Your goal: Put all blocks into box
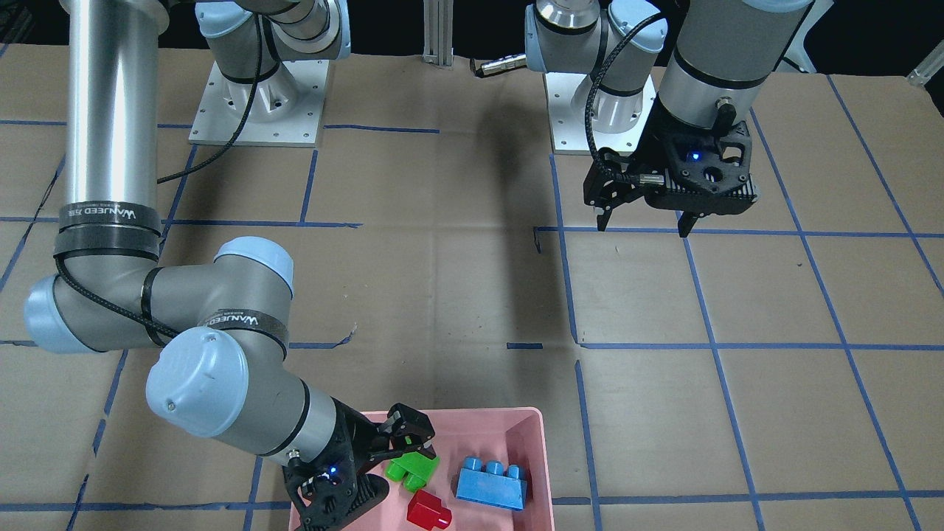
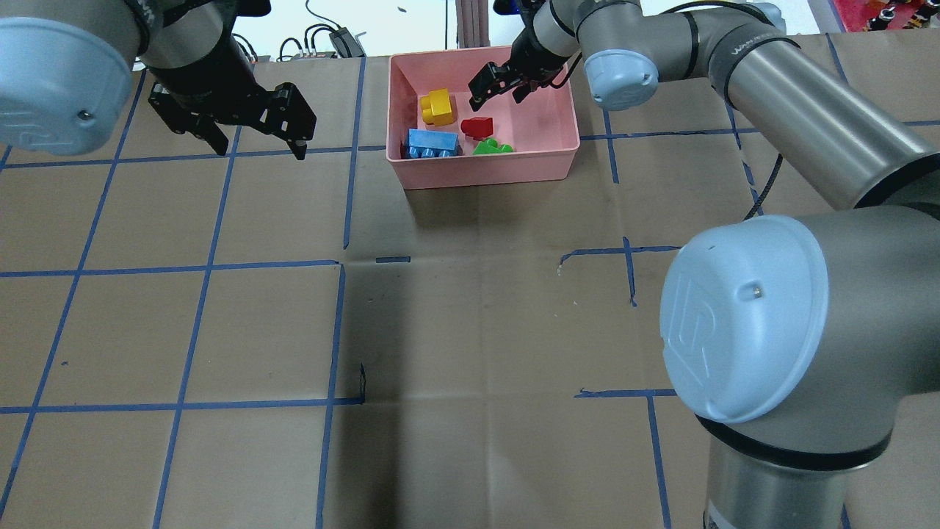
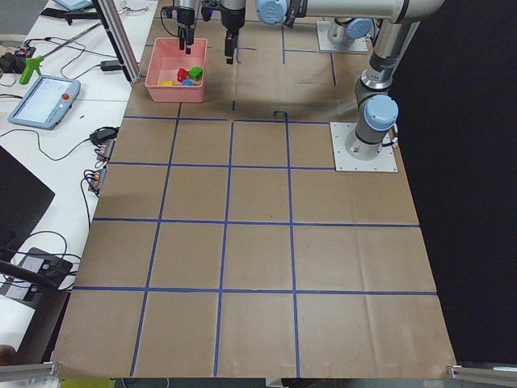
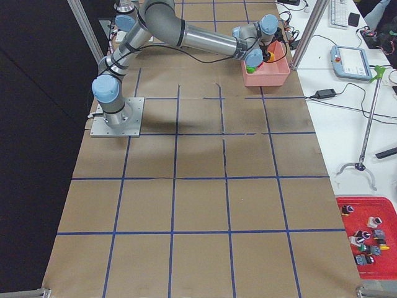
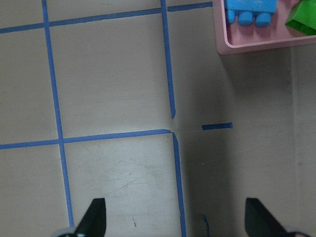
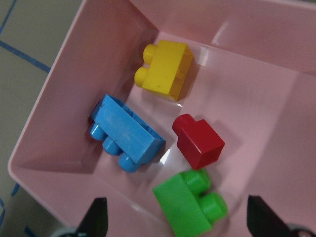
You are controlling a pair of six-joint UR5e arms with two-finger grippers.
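All the blocks lie inside the pink box (image 2: 485, 170): yellow (image 2: 438, 106), blue (image 2: 432, 141), red (image 2: 477, 127) and green (image 2: 492, 148). The right wrist view shows the box wall (image 6: 59, 108) with yellow (image 6: 165, 69), blue (image 6: 127, 133), red (image 6: 198, 140) and green (image 6: 190, 205) lying loose. My right gripper (image 2: 501, 94) hovers over the box, open and empty. My left gripper (image 2: 261, 150) is open and empty above the table, to the left of the box. The front view hides the yellow block behind my right arm.
The table is brown paper with a blue tape grid (image 2: 341, 264). The box stands at the table's far edge next to an aluminium post (image 2: 470, 22). Side benches hold a tablet (image 3: 44, 101), cables and a red parts tray (image 4: 372, 248).
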